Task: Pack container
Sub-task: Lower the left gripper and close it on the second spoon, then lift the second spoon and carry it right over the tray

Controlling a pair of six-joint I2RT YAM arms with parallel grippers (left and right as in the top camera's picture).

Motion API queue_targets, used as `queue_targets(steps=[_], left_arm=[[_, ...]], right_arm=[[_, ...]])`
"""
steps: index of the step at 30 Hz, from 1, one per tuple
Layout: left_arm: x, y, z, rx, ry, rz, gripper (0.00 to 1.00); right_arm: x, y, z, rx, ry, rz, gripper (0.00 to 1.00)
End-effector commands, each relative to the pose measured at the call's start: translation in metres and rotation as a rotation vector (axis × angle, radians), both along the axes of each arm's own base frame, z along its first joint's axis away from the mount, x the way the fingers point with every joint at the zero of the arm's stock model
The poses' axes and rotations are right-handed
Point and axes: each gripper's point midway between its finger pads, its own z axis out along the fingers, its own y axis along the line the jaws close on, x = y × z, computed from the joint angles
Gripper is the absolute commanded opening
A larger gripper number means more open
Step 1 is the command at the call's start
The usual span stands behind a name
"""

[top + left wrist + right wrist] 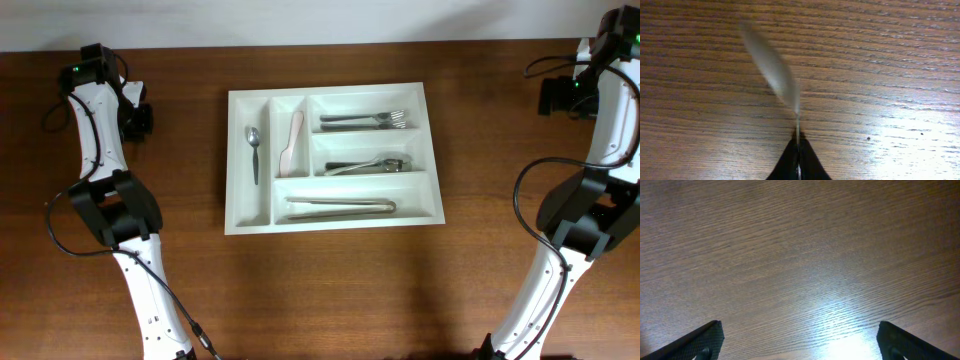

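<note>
The container (253,207), a white cutlery tray, lies in the middle of the table. A spoon (253,148) and a pinkish utensil (294,144) lie in its two narrow compartments. Forks (366,120), more cutlery (372,165) and tongs (340,207) fill the three long ones. My left gripper (140,118) hovers over bare wood far left of the tray. In the left wrist view the left gripper (798,139) is shut, and a pale blurred streak (772,67) runs out from its tips; what it is I cannot tell. My right gripper (556,96) is far right. In the right wrist view the right gripper (800,341) stands wide open over bare wood.
The brown wooden table (330,290) spreads all round the tray. The back table edge meets a pale wall (320,20). Both arm bases stand at the front corners, with cables (70,240) looping beside them.
</note>
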Motion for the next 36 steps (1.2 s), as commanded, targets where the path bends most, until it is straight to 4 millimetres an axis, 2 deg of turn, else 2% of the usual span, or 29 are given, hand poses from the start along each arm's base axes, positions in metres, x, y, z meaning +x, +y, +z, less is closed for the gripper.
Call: queue_targets(steps=[1,11,15,20,24,28,33,36], left_arm=[[-0.007,0.002,-0.024,-0.001,0.047,0.012,0.02],[-0.014,-0.003,-0.021,-0.021,0.076,0.059,0.02],[-0.018,-0.018,-0.001,-0.069,0.077,0.068,0.02],[-0.012,-0.046,0.044,-0.159,-0.003,0.073,0.02],[0.008,-0.076,0.098,-0.292,-0.165,0.053,0.02],[0.005,-0.081,0.144,-0.282,-0.243,0.034,0.02],[0.001,-0.114,0.209,-0.404,-0.370,-0.035,0.02],[-0.004,-0.130,0.239,-0.408,-0.422,-0.072,0.02]], right_arm=[[-0.002,-0.002,-0.003,0.006,0.004,-0.012,0.99],[-0.002,-0.002,-0.003,0.006,0.004,-0.012,0.98],[-0.002,-0.002,-0.003,0.006,0.004,-0.012,0.99],[-0.002,-0.002,-0.003,0.006,0.004,-0.012,0.99],[-0.002,-0.002,-0.003,0.006,0.004,-0.012,0.99],[-0.002,-0.002,-0.003,0.006,0.004,-0.012,0.99],[-0.002,-0.002,-0.003,0.006,0.004,-0.012,0.99],[-0.002,-0.002,-0.003,0.006,0.004,-0.012,0.99]])
